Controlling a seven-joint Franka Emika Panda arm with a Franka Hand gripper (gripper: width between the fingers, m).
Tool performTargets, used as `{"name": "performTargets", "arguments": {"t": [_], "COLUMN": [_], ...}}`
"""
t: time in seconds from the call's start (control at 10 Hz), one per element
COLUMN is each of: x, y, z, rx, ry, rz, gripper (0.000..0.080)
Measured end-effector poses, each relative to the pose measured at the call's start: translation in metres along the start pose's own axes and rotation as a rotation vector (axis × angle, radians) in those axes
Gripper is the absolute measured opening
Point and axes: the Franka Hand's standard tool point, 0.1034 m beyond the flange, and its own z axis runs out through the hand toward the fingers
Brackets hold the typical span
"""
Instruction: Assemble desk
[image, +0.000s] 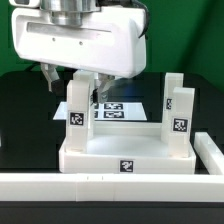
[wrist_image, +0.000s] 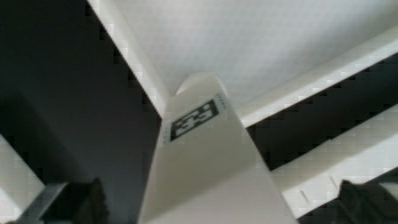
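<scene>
The dark surface (image: 20, 110) carries everything, and a long white rail (image: 110, 185) runs across its near edge, turning back along the exterior view's right. Just behind that rail sits the desk top (image: 125, 160), a white rimmed tray lying upside down, with a square tag on its near wall. Four white legs stand upright from it, one at each corner (image: 172, 92), bearing black-and-white tags. Farther back, flat on the surface, lies the marker board (image: 120, 108) with its printed squares. The robot's white arm fills the upper part of the exterior view, and its pincer (image: 72, 80) hangs above the near left leg with its jaws spread wide, a finger on either side of the leg's upper end and no grip visible. In the wrist view the same tagged leg (wrist_image: 205, 160) rises between the two dark fingertips (wrist_image: 71, 200), with the tray's white floor behind it.
</scene>
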Motion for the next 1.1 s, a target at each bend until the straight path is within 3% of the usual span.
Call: {"name": "performTargets", "arguments": {"t": [0.7,0.9,1.0,1.1], "x": [0.0013,0.0013,0.0013,0.0013], "y": [0.0025,0.0025,0.0025,0.0025], "z": [0.0005,0.0005,0.0004,0.0004], "rx": [-0.01,-0.01,-0.01,-0.01], "ry": [0.004,0.004,0.004,0.004], "rz": [-0.377,-0.371,-0.371,-0.371], "gripper": [0.0649,0.0378,0.0378,0.0287]}}
